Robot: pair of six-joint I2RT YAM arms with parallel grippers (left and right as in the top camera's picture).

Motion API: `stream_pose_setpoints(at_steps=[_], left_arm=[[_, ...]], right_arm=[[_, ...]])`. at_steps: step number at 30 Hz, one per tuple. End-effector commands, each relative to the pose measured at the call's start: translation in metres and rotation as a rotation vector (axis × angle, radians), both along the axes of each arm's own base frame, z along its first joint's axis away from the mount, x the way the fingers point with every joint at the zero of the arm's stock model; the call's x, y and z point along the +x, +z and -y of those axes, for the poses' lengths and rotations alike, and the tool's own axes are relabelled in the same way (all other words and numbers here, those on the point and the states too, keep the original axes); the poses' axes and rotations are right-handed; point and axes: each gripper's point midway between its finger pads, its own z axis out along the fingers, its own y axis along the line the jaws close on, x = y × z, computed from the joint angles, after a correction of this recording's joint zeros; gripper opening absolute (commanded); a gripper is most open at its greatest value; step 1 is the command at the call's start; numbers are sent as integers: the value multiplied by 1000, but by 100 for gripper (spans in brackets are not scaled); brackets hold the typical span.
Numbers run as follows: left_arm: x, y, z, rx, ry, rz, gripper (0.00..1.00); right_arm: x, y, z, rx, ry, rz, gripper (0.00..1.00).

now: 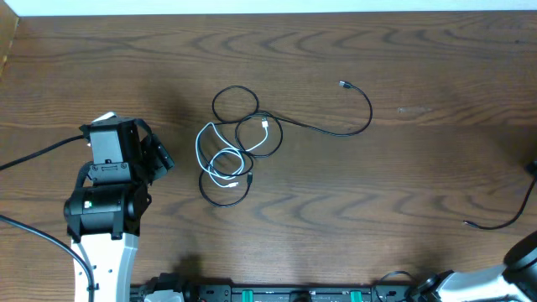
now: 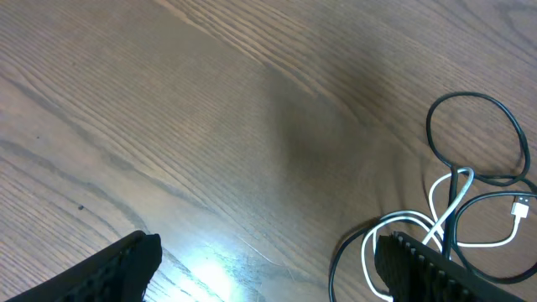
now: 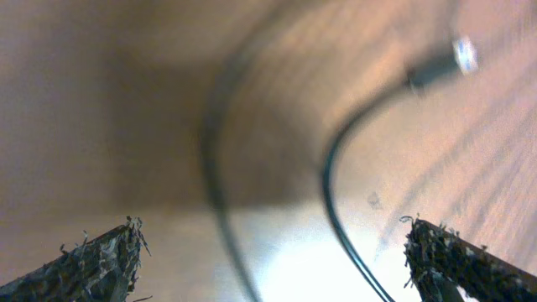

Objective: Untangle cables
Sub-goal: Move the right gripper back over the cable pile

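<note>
The cables lie tangled mid-table: a white cable looped through black cable loops, with one black tail running right to a plug. In the left wrist view the same white cable and black loop lie at the right, beside the right fingertip. My left gripper stands open over bare wood, left of the tangle. A separate black cable lies at the far right. Its blurred plug end and cord run between the open fingers of my right gripper, ungripped.
The wooden table carries only the cables. The left arm's thick black wires trail off the left edge. The right arm's base shows at the bottom right corner. A rail with connectors runs along the front edge.
</note>
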Motion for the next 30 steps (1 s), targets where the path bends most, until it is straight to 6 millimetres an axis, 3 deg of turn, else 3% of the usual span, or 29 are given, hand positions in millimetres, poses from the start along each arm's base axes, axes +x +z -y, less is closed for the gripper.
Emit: stream_pose_setpoints(at_steps=[1, 6, 12, 14, 16, 24, 30], left_arm=[[-1, 3, -3, 6, 15, 9, 86], [-1, 3, -3, 6, 15, 9, 86], [-1, 3, -3, 6, 15, 9, 86], [-1, 3, -3, 6, 15, 9, 86], [-1, 3, -3, 6, 15, 9, 86], [-1, 3, -3, 6, 15, 9, 86], [-1, 3, -3, 6, 15, 9, 86]], right_arm=[[40, 49, -23, -38, 204, 169, 99], [92, 93, -69, -34, 466, 383, 99], [137, 101, -137, -53, 748, 411, 99], [153, 103, -165, -80, 854, 411, 99], [170, 106, -205, -87, 966, 426, 99], [189, 104, -332, -38, 1263, 453, 99], [171, 85, -444, 46, 1625, 458, 99]])
